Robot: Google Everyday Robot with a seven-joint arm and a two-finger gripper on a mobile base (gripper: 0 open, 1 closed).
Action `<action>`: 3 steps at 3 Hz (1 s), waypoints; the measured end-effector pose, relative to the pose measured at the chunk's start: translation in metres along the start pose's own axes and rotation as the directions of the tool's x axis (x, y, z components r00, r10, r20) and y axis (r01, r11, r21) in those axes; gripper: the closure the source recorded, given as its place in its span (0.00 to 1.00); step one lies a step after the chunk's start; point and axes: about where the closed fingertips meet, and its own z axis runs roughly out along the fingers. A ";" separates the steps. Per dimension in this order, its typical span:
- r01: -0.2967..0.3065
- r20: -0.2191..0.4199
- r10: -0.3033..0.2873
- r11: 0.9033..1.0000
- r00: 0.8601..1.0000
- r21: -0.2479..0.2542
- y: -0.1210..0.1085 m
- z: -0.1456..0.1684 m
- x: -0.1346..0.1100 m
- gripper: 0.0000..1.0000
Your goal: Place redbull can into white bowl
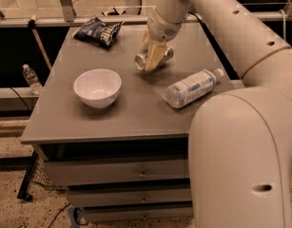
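Note:
The redbull can lies on its side between my gripper's fingers, its shiny silver end pointing left. My gripper reaches down from the arm at the back middle of the grey table. It is shut on the can and holds it just above the tabletop, with a shadow beneath. The white bowl stands upright and empty on the table, to the front left of the can and well apart from it.
A clear plastic bottle with a white label lies on its side right of the can. A dark blue snack bag lies at the back left. My arm's large body fills the front right. A small bottle stands left of the table.

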 end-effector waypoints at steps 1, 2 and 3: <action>0.044 0.005 -0.044 0.997 0.999 0.056 -0.007 -0.023 -0.016 1.00; 0.125 0.017 -0.128 0.982 0.992 0.144 -0.012 -0.061 -0.046 1.00; 0.125 0.017 -0.128 0.982 0.992 0.144 -0.012 -0.061 -0.046 1.00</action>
